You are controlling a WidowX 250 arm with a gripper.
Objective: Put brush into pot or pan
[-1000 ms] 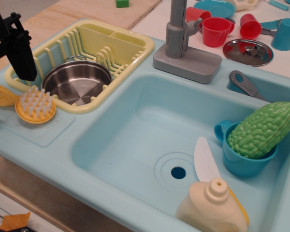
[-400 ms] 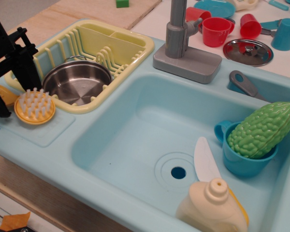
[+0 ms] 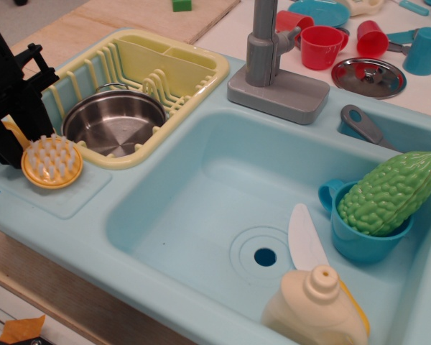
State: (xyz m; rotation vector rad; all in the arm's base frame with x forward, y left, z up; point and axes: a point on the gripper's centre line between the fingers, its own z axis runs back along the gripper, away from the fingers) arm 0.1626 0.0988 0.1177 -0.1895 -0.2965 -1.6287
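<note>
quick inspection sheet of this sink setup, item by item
surface: light blue toy sink, basin with open drain
job's things: orange brush bristles-up on the left ledge; steel pot in the yellow dish rack, empty
clutter: green bumpy vegetable in a blue cup, white toy knife, cream bottle, grey faucet, steel lid, red cups
grippers: black gripper at the brush handle, grasp unclear
cables: nothing seen
surroundings: wooden counter

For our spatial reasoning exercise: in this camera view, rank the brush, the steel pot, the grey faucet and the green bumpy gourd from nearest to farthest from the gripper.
1. Brush, right at the gripper, far left.
2. Steel pot, in the yellow rack.
3. Grey faucet, top centre.
4. Green bumpy gourd, far right.
</note>
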